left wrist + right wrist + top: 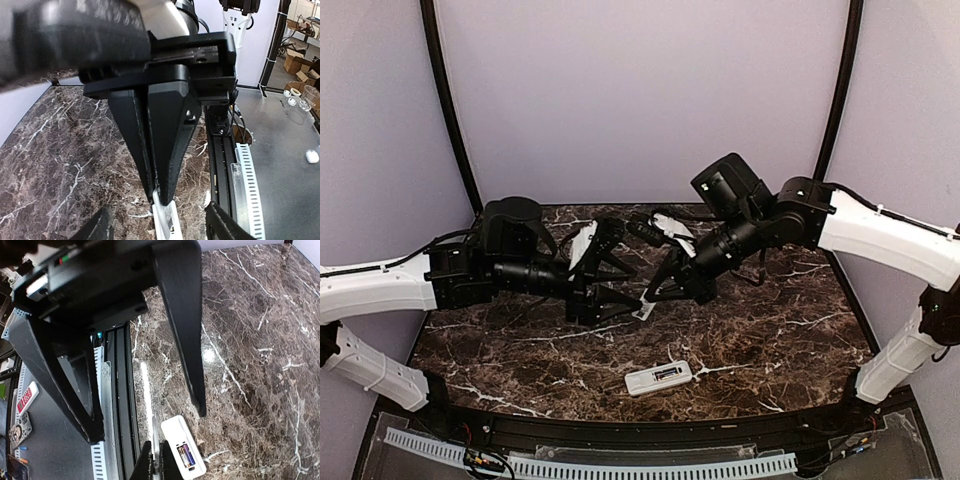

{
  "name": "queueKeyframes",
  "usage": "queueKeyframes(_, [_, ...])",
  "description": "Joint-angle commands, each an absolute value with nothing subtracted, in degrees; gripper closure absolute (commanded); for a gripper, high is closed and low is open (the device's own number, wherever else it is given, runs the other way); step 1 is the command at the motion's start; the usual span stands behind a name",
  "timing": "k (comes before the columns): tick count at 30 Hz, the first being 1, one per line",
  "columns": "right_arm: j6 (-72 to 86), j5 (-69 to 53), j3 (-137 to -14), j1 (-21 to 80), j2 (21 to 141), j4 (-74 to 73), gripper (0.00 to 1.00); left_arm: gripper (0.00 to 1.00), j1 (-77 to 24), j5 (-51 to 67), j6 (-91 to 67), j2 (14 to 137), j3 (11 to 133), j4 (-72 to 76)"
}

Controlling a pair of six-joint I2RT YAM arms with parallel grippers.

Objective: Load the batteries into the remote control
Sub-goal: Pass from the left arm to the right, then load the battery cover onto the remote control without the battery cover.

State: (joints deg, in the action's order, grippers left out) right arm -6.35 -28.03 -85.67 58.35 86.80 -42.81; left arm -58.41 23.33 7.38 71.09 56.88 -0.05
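You are looking at the remote control (658, 378) lying back-up on the desk (520, 350). It is sitting close to the near edge, slightly right of the middle, with its long side running almost parallel to that edge. Its battery recess (668, 374) is standing uncovered and is holding the batteries (187, 457). Dark bluish cylinders are showing inside it, but you cannot tell how many.

The right gripper (159, 198) is hanging over the middle of the desk. Its jaws are pressing together on the cover piece (162, 222), a thin flat white plastic part that is projecting below the fingertips. The lower end of this part is not touching the marble.

The left gripper (148, 426) is facing the right one from the left. Its jaws are standing wide apart and are gripping nothing. In the left wrist view, its fingers are flanking the cover piece, well clear of it on either side.

A strip of bare marble is separating the remote control from both grippers. Bare marble is also showing toward the left and right edges of the desk.

Just outside the near edge, a black rail (620, 440) and a white slotted cable duct (590, 466) are running along the desk. Pale walls (640, 100) are closing in the left, far and right sides.
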Motion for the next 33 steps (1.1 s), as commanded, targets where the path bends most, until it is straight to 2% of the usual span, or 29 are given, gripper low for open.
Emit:
queueKeyframes(1, [-0.7, -24.2, -83.2, 57.3, 83.8, -40.1, 1.00, 0.35, -58.5, 17.4, 10.1, 67.8, 54.5, -3.1])
queueKeyframes(8, [18.6, -13.8, -76.2, 55.3, 81.2, -36.0, 1.00, 0.33, -59.0, 9.0, 11.2, 67.5, 50.7, -9.3])
queueKeyframes(12, [31.6, -13.8, -66.6, 55.3, 79.3, -28.9, 1.00, 0.27, -65.0, 1.7, 15.2, 70.4, 47.2, -12.6])
queueKeyframes(19, [48.1, -10.9, -46.7, 56.7, 72.3, -10.1, 1.00, 0.21, -69.8, 1.6, 15.3, 79.2, 45.7, -12.9])
queueKeyframes(27, [54.2, -11.7, -34.9, 58.2, 72.5, 2.8, 1.00, 0.17, -70.9, 4.8, 16.6, 92.4, 50.1, -13.1])
queueKeyframes(33, [53.9, -14.5, -32.6, 58.3, 76.1, 10.3, 1.00, 0.15, -70.9, 4.7, 14.7, 95.8, 50.1, -11.2])
